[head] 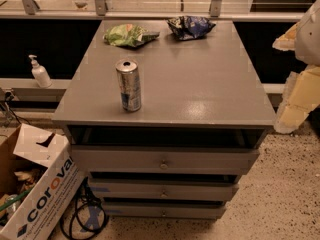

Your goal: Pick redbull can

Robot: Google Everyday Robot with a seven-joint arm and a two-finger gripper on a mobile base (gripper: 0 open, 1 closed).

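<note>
Gripper: the pale, cream-and-white gripper (299, 94) shows only in part at the right edge of the camera view, off the right side of the cabinet and well above its top.
Grip state: it is spread fully open; it is well apart from the can, so it is not holding it.
Redbull can: the slim, tall silver-and-blue metal redbull can (129, 85) stands upright on the left front part of the top, pull-tab hole facing up, nothing touching it.
Cabinet top: the flat grey top of the drawer cabinet (200, 84) lies bare between the can and the gripper.
Snack bags: a crumpled green snack bag (130, 35) and a crumpled dark blue snack bag (190, 26) lie near the back edge, both well apart from the can.
Drawers: three grey drawers with small knobs (165, 161) sit below the top.
Surroundings: a white pump bottle (39, 73) stands on a ledge to the left; an open cardboard box (45, 184) and black cable (85, 219) are on the speckled floor.
Done: by my judgement, nothing of the pick yet.
Left: the reach across to the can, the closing around it, and the lift.
</note>
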